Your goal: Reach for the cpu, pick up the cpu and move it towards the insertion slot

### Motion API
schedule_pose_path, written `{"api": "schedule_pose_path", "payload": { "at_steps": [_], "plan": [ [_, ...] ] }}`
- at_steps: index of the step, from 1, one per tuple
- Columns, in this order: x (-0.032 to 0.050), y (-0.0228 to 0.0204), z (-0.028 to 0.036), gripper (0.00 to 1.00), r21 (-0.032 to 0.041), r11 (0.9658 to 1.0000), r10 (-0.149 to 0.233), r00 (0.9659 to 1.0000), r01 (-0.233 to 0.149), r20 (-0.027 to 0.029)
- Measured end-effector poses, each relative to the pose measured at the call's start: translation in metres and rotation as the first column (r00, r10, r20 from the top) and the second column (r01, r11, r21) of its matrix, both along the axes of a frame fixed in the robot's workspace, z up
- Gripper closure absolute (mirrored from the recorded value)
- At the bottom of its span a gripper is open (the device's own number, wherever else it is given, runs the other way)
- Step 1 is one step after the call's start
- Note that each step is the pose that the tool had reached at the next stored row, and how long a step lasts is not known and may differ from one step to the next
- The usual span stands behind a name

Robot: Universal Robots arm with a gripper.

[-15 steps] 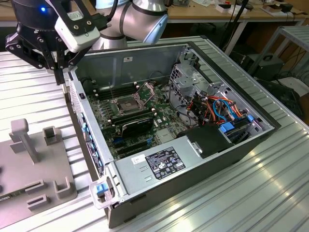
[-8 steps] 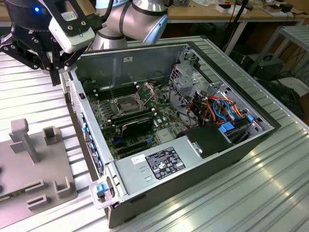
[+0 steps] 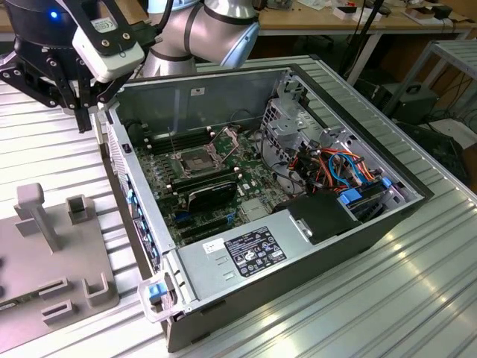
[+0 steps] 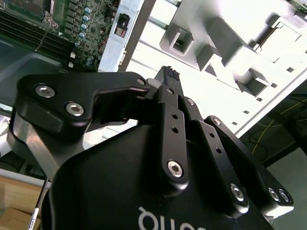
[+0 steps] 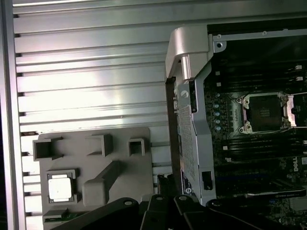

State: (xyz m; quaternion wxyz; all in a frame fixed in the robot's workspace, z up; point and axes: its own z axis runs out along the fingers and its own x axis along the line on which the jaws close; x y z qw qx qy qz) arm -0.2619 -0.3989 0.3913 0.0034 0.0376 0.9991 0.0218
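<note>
- While the gripper [image 4: 168, 75] hangs just outside the computer case [image 3: 194, 97], beside one of its walls, the fingers are pressed together on nothing.
- The cpu [image 5: 60, 187] lies flat in a grey fixture [image 5: 120, 158] outside the case, apart from the gripper.
- The insertion slot [image 5: 263, 112] sits inside the case, its dark centre uncovered.

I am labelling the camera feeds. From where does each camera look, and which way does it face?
Exterior view: off the arm, raised, looking down slantwise into the open computer case; the arm and gripper show at its upper left.
First wrist view: on the arm, looking down on the cpu in the grey fixture and the insertion slot; gripper links show.
Second wrist view: behind the gripper, looking along it to the fixture.
Shared: both wrist views show gripper and fixture.
</note>
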Motion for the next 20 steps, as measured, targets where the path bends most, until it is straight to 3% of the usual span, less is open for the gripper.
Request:
{"api": "schedule_pose_path", "payload": {
  "at_steps": [20],
  "plan": [
    [-0.0202,0.0,-0.0005,0.89,0.0,1.0,0.0,1.0,0.0,-0.0013]
  ]
}}
